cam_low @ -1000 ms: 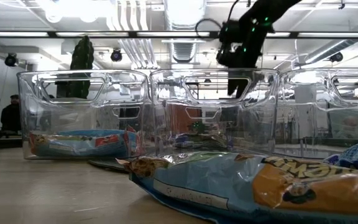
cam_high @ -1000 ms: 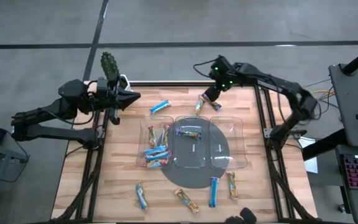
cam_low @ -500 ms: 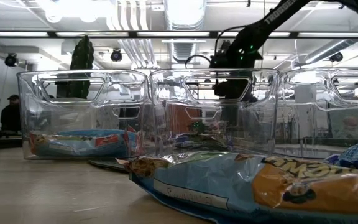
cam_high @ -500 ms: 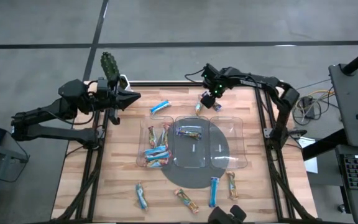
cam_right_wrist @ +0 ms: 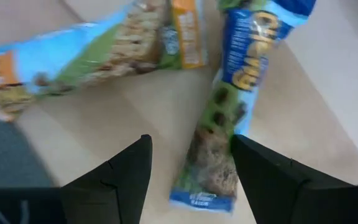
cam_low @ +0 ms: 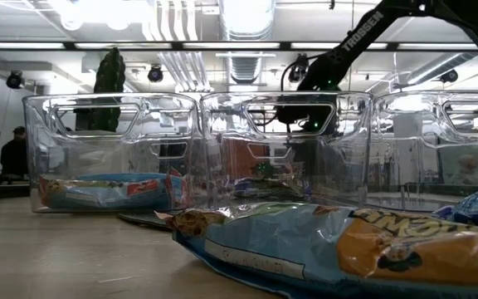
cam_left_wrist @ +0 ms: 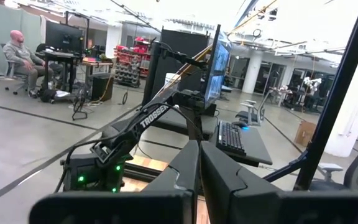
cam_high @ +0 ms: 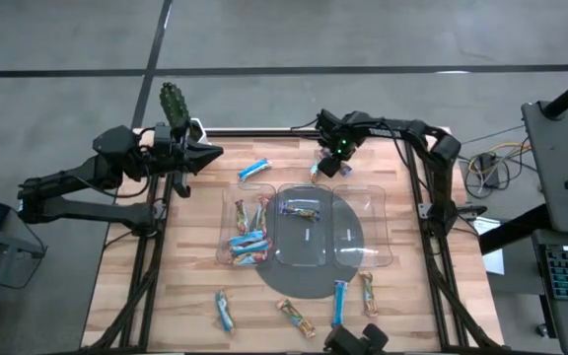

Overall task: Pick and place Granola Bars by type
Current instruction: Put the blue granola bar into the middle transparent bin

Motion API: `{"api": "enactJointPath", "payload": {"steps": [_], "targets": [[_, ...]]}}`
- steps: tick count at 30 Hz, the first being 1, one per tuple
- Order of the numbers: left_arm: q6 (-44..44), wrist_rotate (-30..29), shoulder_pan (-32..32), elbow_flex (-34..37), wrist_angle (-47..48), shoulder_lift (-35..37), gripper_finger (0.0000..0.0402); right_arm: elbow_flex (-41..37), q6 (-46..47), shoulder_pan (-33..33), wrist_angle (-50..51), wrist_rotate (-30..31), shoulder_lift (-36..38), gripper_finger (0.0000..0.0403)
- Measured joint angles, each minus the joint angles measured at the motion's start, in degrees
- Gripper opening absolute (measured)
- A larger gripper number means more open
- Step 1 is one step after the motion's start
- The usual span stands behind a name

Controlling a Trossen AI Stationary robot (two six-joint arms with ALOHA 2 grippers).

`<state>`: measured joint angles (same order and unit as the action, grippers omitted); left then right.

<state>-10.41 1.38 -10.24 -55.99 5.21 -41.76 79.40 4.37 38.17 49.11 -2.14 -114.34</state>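
Observation:
Two granola bars lie close together on the wood near the table's far edge: a blue one (cam_right_wrist: 229, 106) and a blue, green and orange one (cam_right_wrist: 104, 50). My right gripper (cam_right_wrist: 191, 168) points down just above them, open; the blue bar's end lies between its fingers, close against the right-hand one. In the high view this gripper (cam_high: 328, 164) is far of the clear tray (cam_high: 378, 258). Several blue bars (cam_high: 248, 242) fill the tray's left compartment, and one bar (cam_high: 302, 210) lies in the middle compartment. My left gripper (cam_high: 212, 153) is shut, holding nothing, raised over the far left corner.
A loose blue bar (cam_high: 254, 170) lies at the far left of the tray. Several more bars (cam_high: 339, 303) lie near the front edge, one of them large in the low view (cam_low: 330, 241). A dark round mat (cam_high: 309, 281) lies under the tray.
My right gripper has come down toward the two bars at the table's far edge and tipped to point straight down, staying open. Bars and tray have not moved.

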Motion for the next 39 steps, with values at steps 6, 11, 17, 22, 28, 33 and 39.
{"api": "enactJointPath", "payload": {"steps": [6,11,17,22,28,33,39], "targets": [[-0.2,0.0,0.0,0.0,0.0,0.0,0.0,0.0,-0.1,0.1,-0.1,4.5,0.7,0.0214],[-0.2,-1.1,0.0,0.0,0.0,0.0,0.0,0.0,-1.0,1.2,-0.1,5.1,1.3,0.0214],[-0.6,-1.3,0.0,0.0,0.0,0.0,0.0,-0.1,-1.6,1.5,-0.2,3.5,0.6,0.0214],[-0.7,-1.3,0.0,0.0,0.0,0.0,0.0,-0.1,-2.0,1.5,-0.4,3.1,-0.2,0.0214],[-0.8,-1.3,0.0,0.0,0.0,0.0,0.0,-0.3,-1.9,1.6,-0.6,1.6,-1.4,0.0206],[-0.8,-1.3,0.0,0.0,0.0,0.0,0.0,-0.3,-1.8,1.7,-0.8,1.5,-1.4,0.0165],[-0.8,-1.3,0.0,0.0,0.0,0.0,0.0,-0.3,-2.0,1.6,-0.8,0.0,-1.3,0.0083]]}}
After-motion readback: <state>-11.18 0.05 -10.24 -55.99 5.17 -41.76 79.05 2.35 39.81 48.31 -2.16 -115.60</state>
